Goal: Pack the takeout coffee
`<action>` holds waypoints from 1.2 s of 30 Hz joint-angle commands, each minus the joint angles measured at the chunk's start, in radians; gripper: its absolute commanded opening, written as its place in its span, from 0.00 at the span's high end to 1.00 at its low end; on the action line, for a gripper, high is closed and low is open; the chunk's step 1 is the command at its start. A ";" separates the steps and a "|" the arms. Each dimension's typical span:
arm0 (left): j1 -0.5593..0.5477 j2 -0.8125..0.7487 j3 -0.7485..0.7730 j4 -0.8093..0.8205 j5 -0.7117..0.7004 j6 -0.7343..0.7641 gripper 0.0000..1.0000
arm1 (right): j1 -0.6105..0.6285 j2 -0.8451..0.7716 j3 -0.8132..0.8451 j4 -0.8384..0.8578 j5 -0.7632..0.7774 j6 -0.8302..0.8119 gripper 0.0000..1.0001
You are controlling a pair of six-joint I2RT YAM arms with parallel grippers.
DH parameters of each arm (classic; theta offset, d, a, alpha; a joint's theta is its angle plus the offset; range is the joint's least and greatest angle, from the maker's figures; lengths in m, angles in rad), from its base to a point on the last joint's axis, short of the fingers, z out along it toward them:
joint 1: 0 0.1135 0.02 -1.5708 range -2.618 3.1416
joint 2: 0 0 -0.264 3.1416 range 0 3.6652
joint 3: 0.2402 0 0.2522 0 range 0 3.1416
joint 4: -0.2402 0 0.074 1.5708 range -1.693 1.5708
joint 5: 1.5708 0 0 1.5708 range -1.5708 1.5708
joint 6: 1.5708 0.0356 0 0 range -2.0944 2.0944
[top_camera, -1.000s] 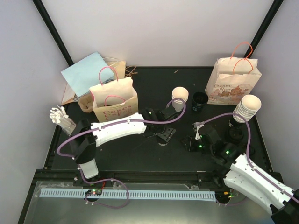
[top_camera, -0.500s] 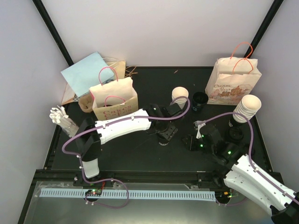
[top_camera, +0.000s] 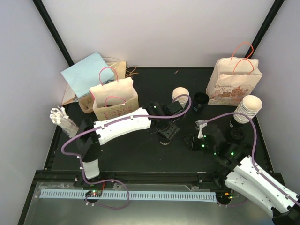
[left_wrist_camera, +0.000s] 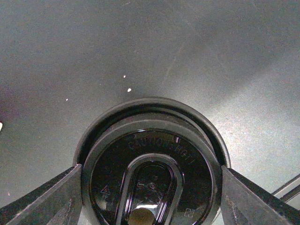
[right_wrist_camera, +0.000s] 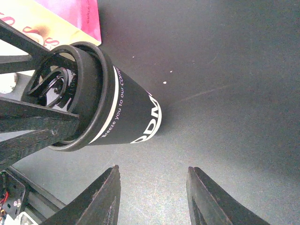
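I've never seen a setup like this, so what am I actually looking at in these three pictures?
Two white robot arms are bolted at the near edge of a black table. One picture looks down from above; the other two come from a camera on each wrist. The left gripper grips a black plastic lid at the mouth of a black paper cup. The right gripper is open and empty, close to that cup. Around them stand tan paper bags with pink handles, a stack of white cups and a single white cup.
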 commanded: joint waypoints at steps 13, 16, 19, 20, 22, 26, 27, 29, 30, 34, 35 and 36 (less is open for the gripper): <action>0.002 0.029 -0.047 0.045 0.013 0.002 0.26 | -0.004 -0.045 0.046 -0.037 0.023 -0.005 0.59; 0.002 0.026 -0.060 0.056 0.012 -0.001 0.24 | -0.004 -0.046 0.046 -0.040 0.023 -0.003 0.59; 0.002 0.028 -0.064 0.055 0.017 -0.001 0.17 | -0.004 -0.047 0.050 -0.044 0.022 -0.005 0.59; 0.002 0.028 -0.065 0.054 0.017 -0.002 0.12 | -0.005 -0.047 0.052 -0.045 0.021 -0.005 0.58; 0.002 0.024 -0.070 0.054 0.017 -0.007 0.04 | -0.004 -0.046 0.056 -0.048 0.018 -0.007 0.58; 0.002 -0.004 -0.076 0.052 0.011 -0.013 0.01 | -0.004 -0.033 0.075 -0.066 0.008 -0.017 0.55; 0.002 -0.012 -0.073 0.048 0.008 -0.016 0.01 | -0.004 -0.029 0.081 -0.072 0.006 -0.020 0.55; 0.002 -0.034 -0.062 0.032 0.005 -0.020 0.01 | -0.004 -0.022 0.097 -0.083 0.003 -0.026 0.53; 0.002 -0.051 -0.056 0.028 0.005 -0.021 0.01 | -0.004 -0.021 0.105 -0.089 0.000 -0.030 0.52; 0.003 -0.139 -0.023 -0.001 -0.015 -0.027 0.01 | -0.004 -0.011 0.142 -0.112 -0.002 -0.044 0.50; 0.004 -0.160 -0.013 -0.013 -0.023 -0.027 0.01 | -0.004 -0.006 0.151 -0.114 -0.003 -0.053 0.49; 0.006 -0.183 -0.004 -0.028 -0.030 -0.028 0.01 | -0.004 0.001 0.161 -0.119 -0.008 -0.065 0.48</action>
